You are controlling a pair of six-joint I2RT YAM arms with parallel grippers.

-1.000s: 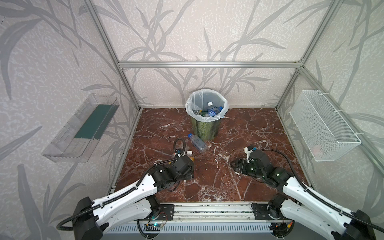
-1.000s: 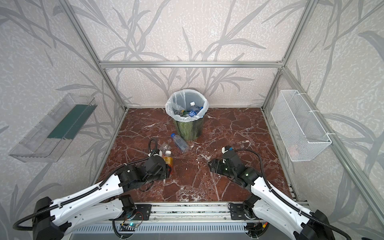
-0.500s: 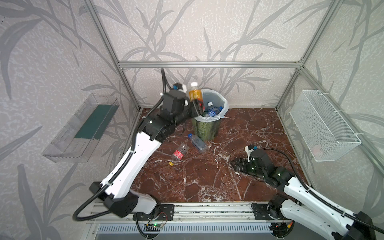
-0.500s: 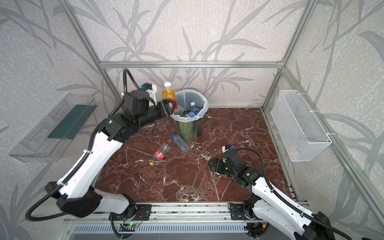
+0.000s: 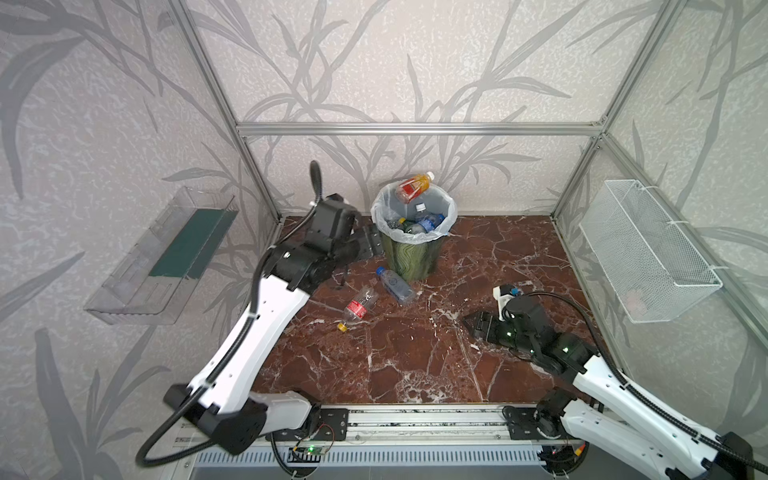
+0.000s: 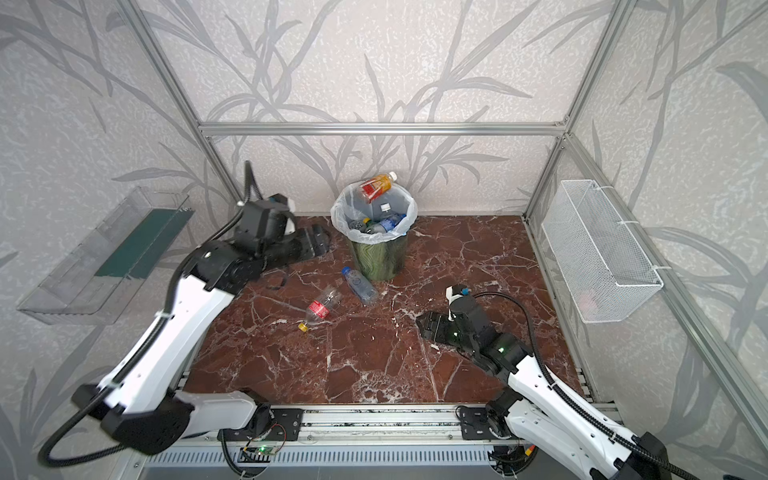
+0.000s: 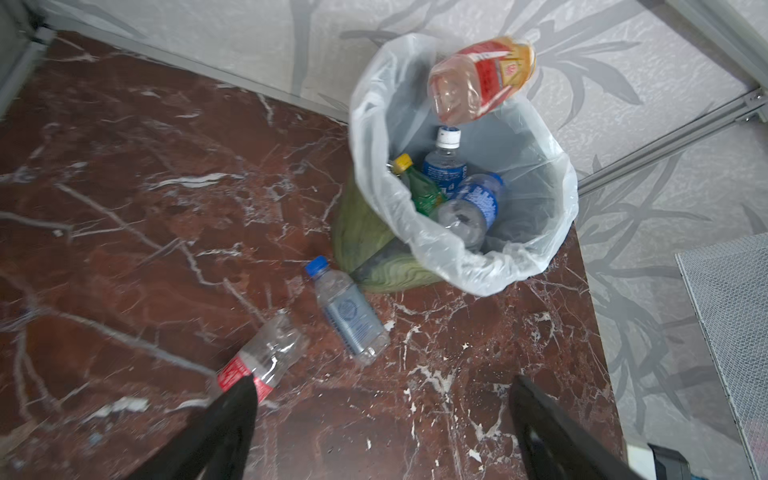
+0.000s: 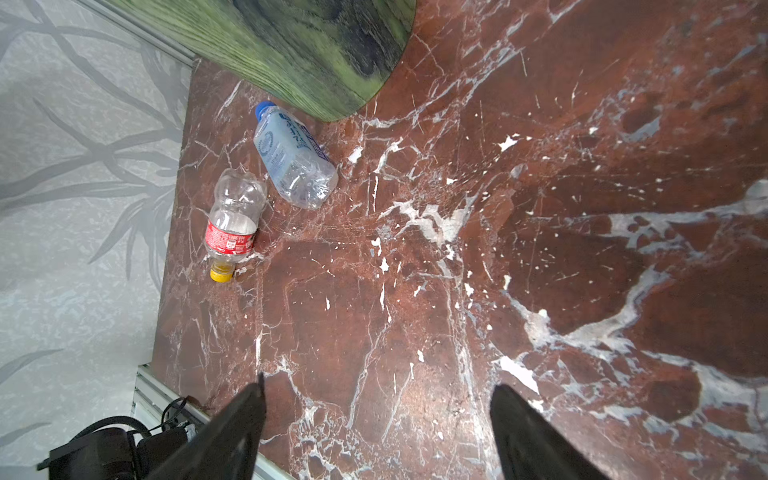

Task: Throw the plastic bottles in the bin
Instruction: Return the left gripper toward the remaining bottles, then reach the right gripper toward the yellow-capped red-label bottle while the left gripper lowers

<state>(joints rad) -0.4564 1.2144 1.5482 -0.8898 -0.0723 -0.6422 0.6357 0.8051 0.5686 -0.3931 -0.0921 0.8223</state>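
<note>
My left jaws stood wide open and empty, left of the bin point(image 5: 409, 255). The amber bottle point(image 5: 413, 187) hung airborne over its far rim, upper centre in a top view. Best, I judged, to hold clear of the liner point(image 5: 415, 239). My right jaws gaped empty. Bottles deeper down were visible.

Bin point(image 6: 376, 259): you see the amber bottle point(image 6: 377, 187) tilted over its 12 o'clock rim (no gripper touches it), more bottles point(image 6: 384, 224) inside | floor: your blue-capped bottle point(image 6: 360, 285) lies just beside the base at 7 o'clock, red-labelled bottle point(image 6: 320, 308) farther out toward 8 | left gripper point(image 6: 321, 243): near the bin's 9 o'clock | right gripper point(image 6: 424, 324): well apart at 5 o'clock
</note>
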